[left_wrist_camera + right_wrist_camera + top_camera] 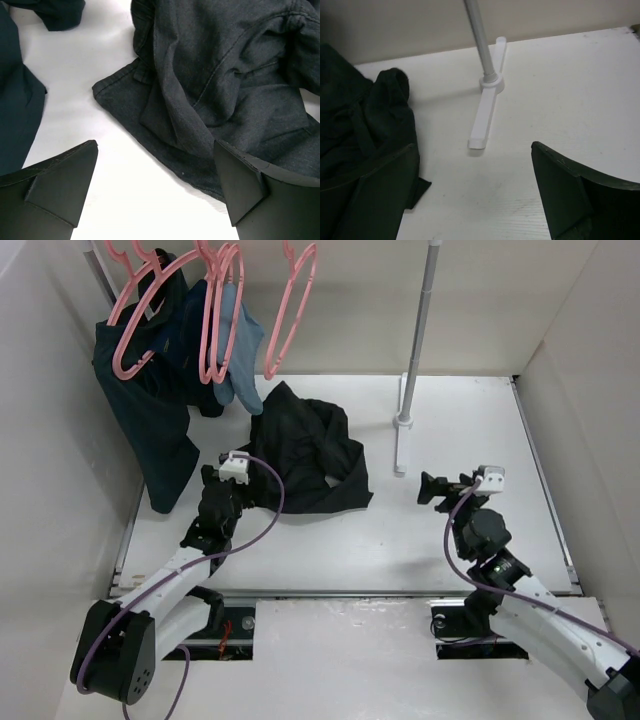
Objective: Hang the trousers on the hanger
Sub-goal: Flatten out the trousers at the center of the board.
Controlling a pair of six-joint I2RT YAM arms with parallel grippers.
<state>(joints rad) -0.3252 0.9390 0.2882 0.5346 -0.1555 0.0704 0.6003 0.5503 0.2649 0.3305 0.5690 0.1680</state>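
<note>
The hooks of the pink hangers (208, 335) and the top of the white pole (422, 330) are cut off by the overhead view's upper edge. The trousers (305, 455) are crumpled, so waistband and legs cannot be told apart; both wrist views crop them.

Work surface: white table (450, 540), matte, bare patches lightly scuffed.
Back wall: cream panel (480, 300), plain, meets the table's far edge.
Side walls: left panel (50, 440) and right panel (590, 390), same cream finish, angled outward toward the near edge.
Rack: grey upright pole (422, 320) set in a white foot bar (400, 445) resting on the table.
Near edge: two dark rectangular cut-outs (240, 628).
Lighting: even and diffuse; faint soft shadow beside the foot bar.
</note>
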